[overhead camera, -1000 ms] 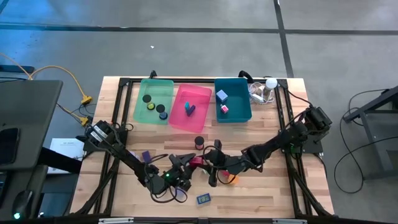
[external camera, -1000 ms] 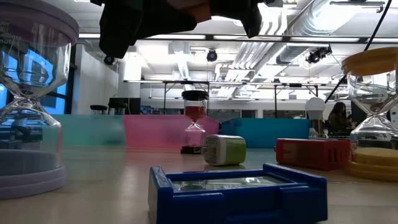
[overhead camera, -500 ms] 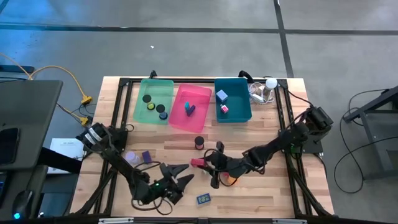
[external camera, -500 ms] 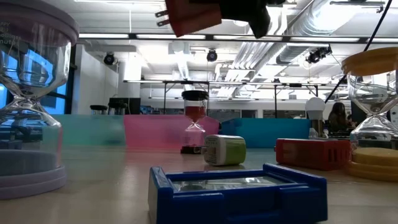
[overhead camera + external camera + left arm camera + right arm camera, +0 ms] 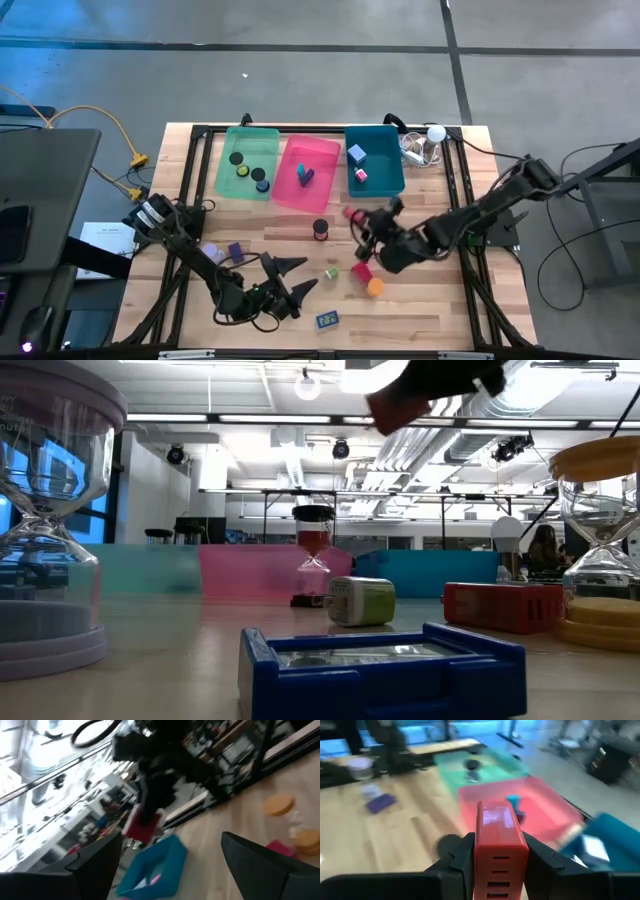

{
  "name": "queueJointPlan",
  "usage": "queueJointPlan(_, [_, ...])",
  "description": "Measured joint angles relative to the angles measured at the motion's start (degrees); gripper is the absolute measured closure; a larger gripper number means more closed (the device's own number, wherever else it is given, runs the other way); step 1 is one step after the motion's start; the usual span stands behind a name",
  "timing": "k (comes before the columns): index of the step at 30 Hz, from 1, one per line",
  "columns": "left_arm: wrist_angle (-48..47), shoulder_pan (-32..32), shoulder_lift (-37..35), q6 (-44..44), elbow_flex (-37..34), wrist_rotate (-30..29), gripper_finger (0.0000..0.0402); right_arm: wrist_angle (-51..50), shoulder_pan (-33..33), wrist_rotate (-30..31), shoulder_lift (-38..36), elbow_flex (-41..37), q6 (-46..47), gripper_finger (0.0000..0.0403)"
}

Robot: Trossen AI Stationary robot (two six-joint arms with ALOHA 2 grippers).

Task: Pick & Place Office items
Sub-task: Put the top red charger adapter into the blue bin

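The right end effector is clamped on a red block and carries it above the table, with the pink bin just ahead of it and the teal bin off to one side. The left end effector hangs high over the near part of the table, its fingers spread wide and holding nothing; a blue framed piece lies just beside it.

Sorting looks roughly half done. Three dark discs sit in the green bin, a teal piece and a dark blue one rest in the pink bin, and two small blocks lie in the teal bin. Left on the table, near and below the right end effector, are a black-topped timer, a small green block, another red block and an orange disc. A lavender disc and a purple block wait beyond the left end effector.
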Motion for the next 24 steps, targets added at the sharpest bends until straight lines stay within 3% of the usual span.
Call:
queueJointPlan(7, [-4.76,1.10,0.02,-6.78,-0.03,4.27,0.0069,-18.39,-8.01,2.96,-5.52,0.00,9.03,0.0294])
queueJointPlan(11, [-5.92,1.24,0.04,-10.89,-0.03,4.34,0.0069,-24.87,-15.38,-0.39,-5.54,0.00,11.42,0.0294])
queueJointPlan(20, [-9.07,1.20,0.04,-17.32,-0.03,7.26,0.0069,-22.56,-34.85,-12.35,-5.62,0.00,4.19,0.0294])
queueJointPlan(24, [-11.27,0.83,0.04,-20.96,-0.03,7.04,0.0069,-10.76,-39.40,-19.54,-5.65,-4.03,-1.79,0.0294])
